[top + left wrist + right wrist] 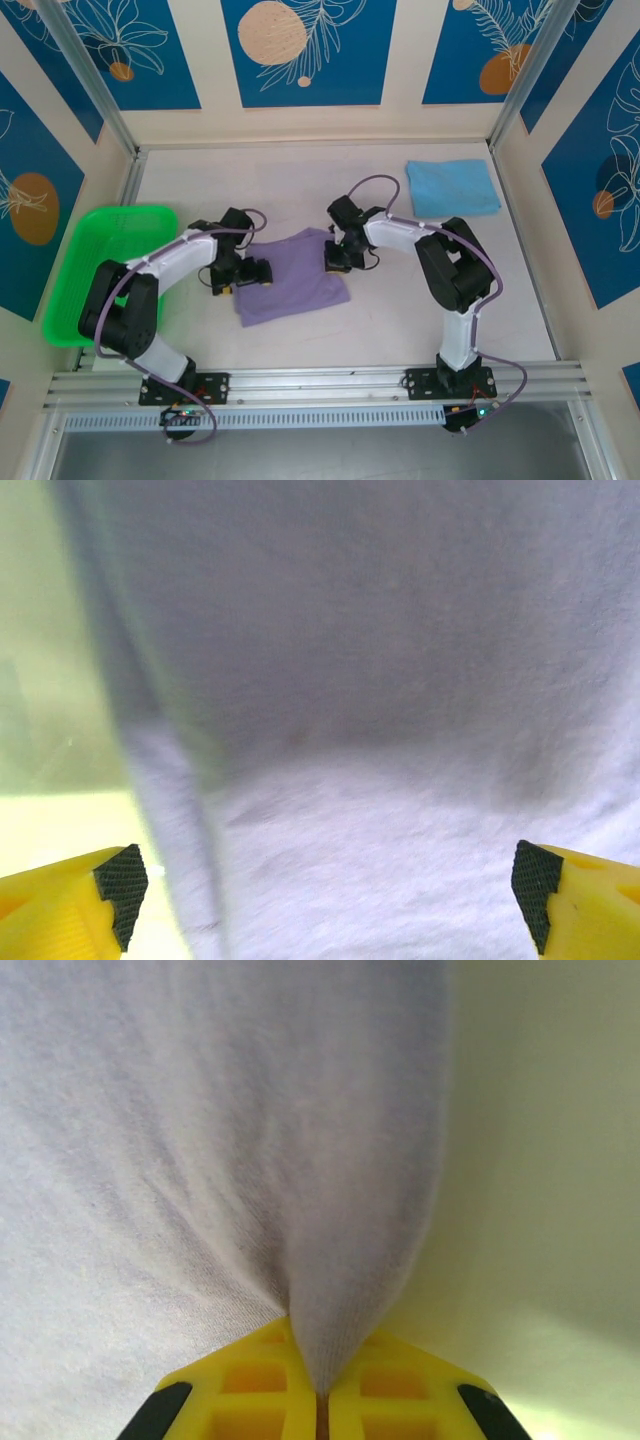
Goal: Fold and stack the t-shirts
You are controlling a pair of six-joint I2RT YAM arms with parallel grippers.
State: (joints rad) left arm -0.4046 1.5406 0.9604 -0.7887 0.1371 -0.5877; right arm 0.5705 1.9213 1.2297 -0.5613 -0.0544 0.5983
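The lavender t-shirt [290,275] lies in the middle of the table [400,310], a rumpled, roughly rectangular shape spread between the two arms, and both are right on it! Halfway along the right side of the cloth, the right gripper [337,256] is down at the edge, and its wrist camera tells the story: the yellow jaws are pressed together with a ridge of purple fabric [180,1140] caught between them, the cloth fanning up and away from the pinch at the right gripper [322,1398] in long creases. Over on the other side, the left gripper [255,271] sits at the shirt's left edge. Its own camera has the left gripper [328,885] spread wide, the black pads [122,880] standing far apart at the bottom corners, with the lavender fabric [400,680] lying between and beyond them and nothing clamped. The cloth's left border runs down just inside the left pad. Away at the far right of the table, well apart from the action, the sky-blue t-shirt [452,186] rests as a neat folded rectangle. The green tray [75,262] sits at the table's left edge, beside the left arm.
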